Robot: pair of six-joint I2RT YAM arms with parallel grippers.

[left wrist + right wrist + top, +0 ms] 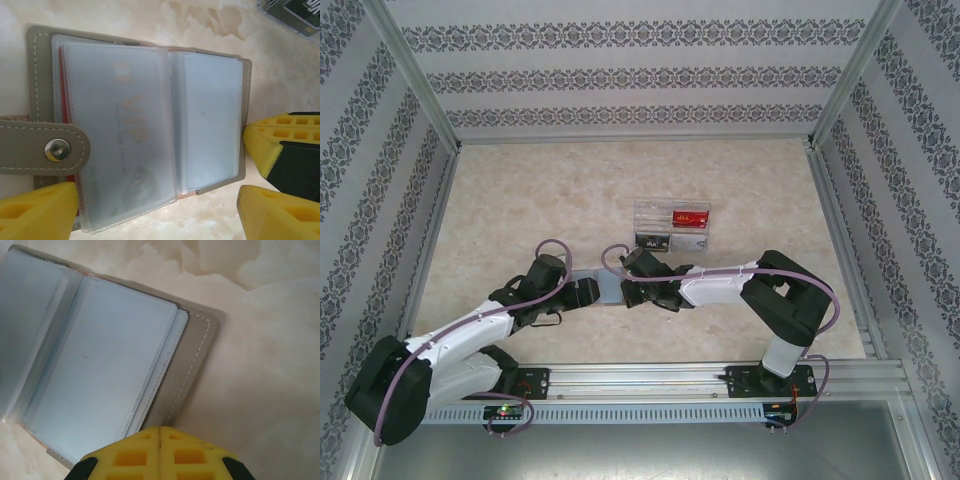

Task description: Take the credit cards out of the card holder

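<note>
In the top view, the card holder (pixel 608 287) lies open and flat on the table (pixel 520 200), near its front edge, between the two arms. The left gripper (pixel 586 293) sits at the holder's left end and the right gripper (pixel 636 291) at its right end. Just behind them stands a clear tray (pixel 650 208). It holds a red card (pixel 690 216) at the back, with a dark card (pixel 651 241) and a pale card (pixel 690 241) in front.

In the left wrist view, the card holder (pixel 37 75) is spread open and shows its clear plastic sleeves (pixel 210 125). A light card printed "VIP" (pixel 125 130) sits inside the left sleeve, and a thin red edge (pixel 61 70) shows behind it. A grey strap (pixel 30 147) with a metal snap (pixel 57 150) folds over the left side. The left gripper (pixel 157 207) is wide open. Its yellow fingers (pixel 35 212) stand apart at the two sides of the holder and clamp nothing. The right gripper (pixel 250 137) touches the holder's right edge with its yellow tip. The dark card (pixel 295 12) shows at the top right corner.

In the right wrist view, the right gripper (pixel 160 452) has its two yellow fingers pressed together with the holder's grey edge between them. Their tip is at the grey border of the card holder (pixel 195 355). The sleeves (pixel 110 365) on this half look pale and blank. Whether they hold a card cannot be told.
</note>
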